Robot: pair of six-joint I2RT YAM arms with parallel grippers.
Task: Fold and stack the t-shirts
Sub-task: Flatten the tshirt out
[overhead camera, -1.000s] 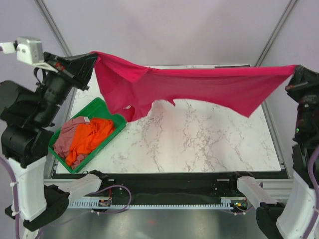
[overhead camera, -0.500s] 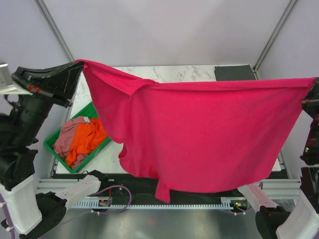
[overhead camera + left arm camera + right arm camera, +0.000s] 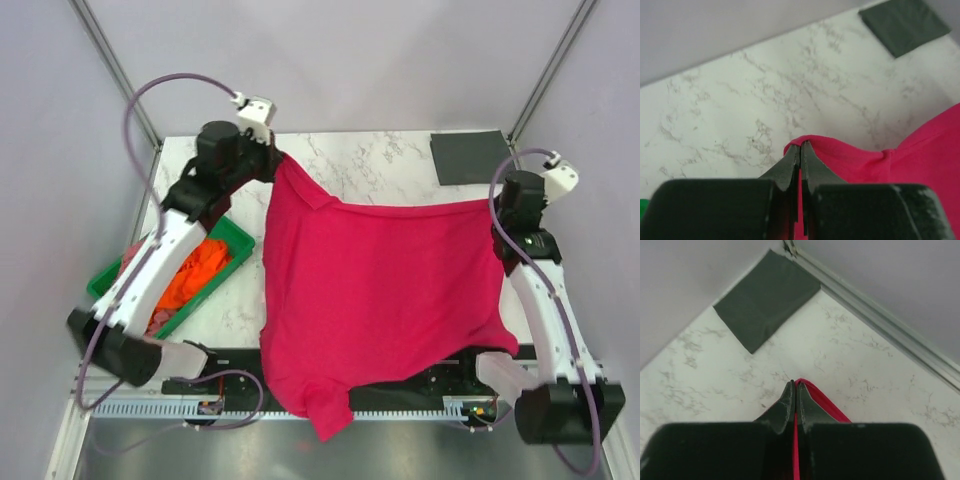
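The crimson-red t-shirt (image 3: pixel 380 290) is held stretched in the air above the marble table, its near end hanging over the front edge. My left gripper (image 3: pixel 277 160) is shut on the shirt's far left corner, seen pinched in the left wrist view (image 3: pixel 801 146). My right gripper (image 3: pixel 497 203) is shut on the far right corner, seen as a red edge between the fingers in the right wrist view (image 3: pixel 795 385). The orange t-shirt (image 3: pixel 190 275) and the dusty pink t-shirt (image 3: pixel 132 262) lie crumpled in the green tray (image 3: pixel 228 233). The dark grey folded t-shirt (image 3: pixel 470 156) lies at the far right corner.
The green tray stands at the table's left edge, under my left arm. The dark grey folded cloth also shows in the left wrist view (image 3: pixel 904 25) and the right wrist view (image 3: pixel 765 297). A metal frame rail (image 3: pixel 880 325) runs along the table's far right edge.
Both arms have swung down and forward from a high hold. The red shirt, stretched in the air before, is now lower but still held above the table with its far corners near the back.
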